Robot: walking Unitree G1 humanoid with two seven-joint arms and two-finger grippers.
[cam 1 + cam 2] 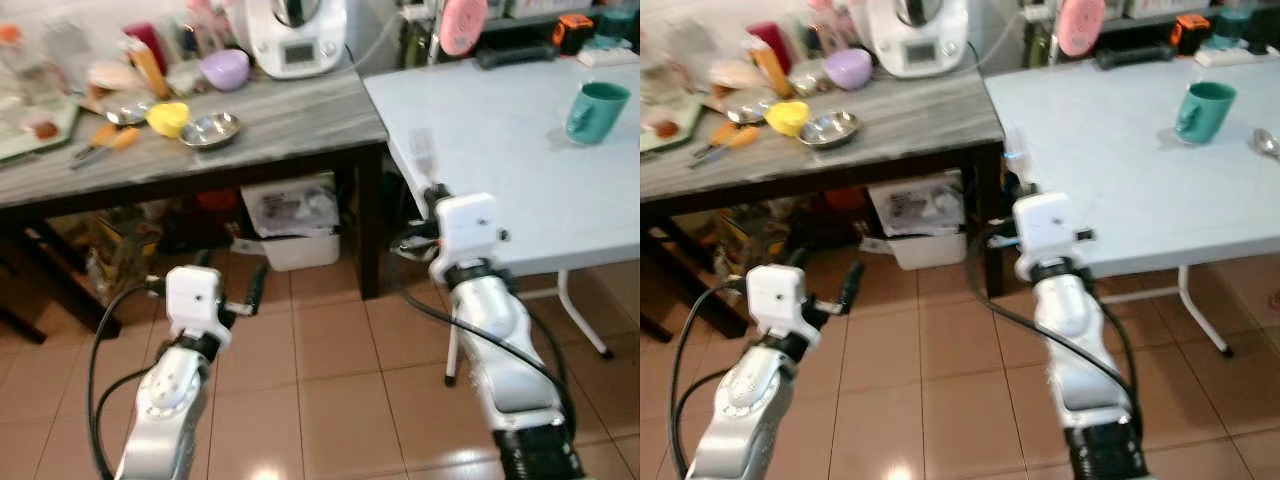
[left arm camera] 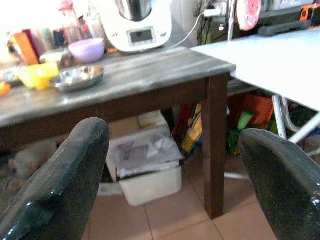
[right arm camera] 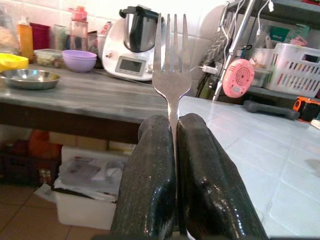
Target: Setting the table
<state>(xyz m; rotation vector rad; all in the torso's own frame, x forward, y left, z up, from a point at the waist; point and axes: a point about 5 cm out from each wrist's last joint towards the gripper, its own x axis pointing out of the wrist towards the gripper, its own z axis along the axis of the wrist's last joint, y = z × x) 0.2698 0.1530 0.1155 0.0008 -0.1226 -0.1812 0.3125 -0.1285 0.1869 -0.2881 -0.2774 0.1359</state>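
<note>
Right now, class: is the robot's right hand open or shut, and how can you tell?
Shut. The right hand has both black fingers pressed against a fork, whose tines point out beyond them.

From my seat the fork (image 3: 171, 75) is shiny polished metal, pinched flat between my right gripper (image 3: 175, 165), whose black fingers (image 3: 145, 185) look rubbery with a fine speckled, slightly glossy skin. The left gripper (image 2: 170, 185) fingers (image 2: 60, 185) have the same wet-looking sheen. The grey table (image 1: 290, 120) top reads as streaky wood grain, matt, on dark wooden legs. The white table (image 1: 500, 160) is smooth and pale, faintly reflective. The steel bowl (image 1: 209, 128) is bright metal, the teal mug (image 1: 596, 110) glazed and glossy, the purple bowl (image 1: 225, 69) smooth plastic. The floor tiles (image 1: 330, 400) are glossy terracotta, and my arms look like brushed silver.
</note>
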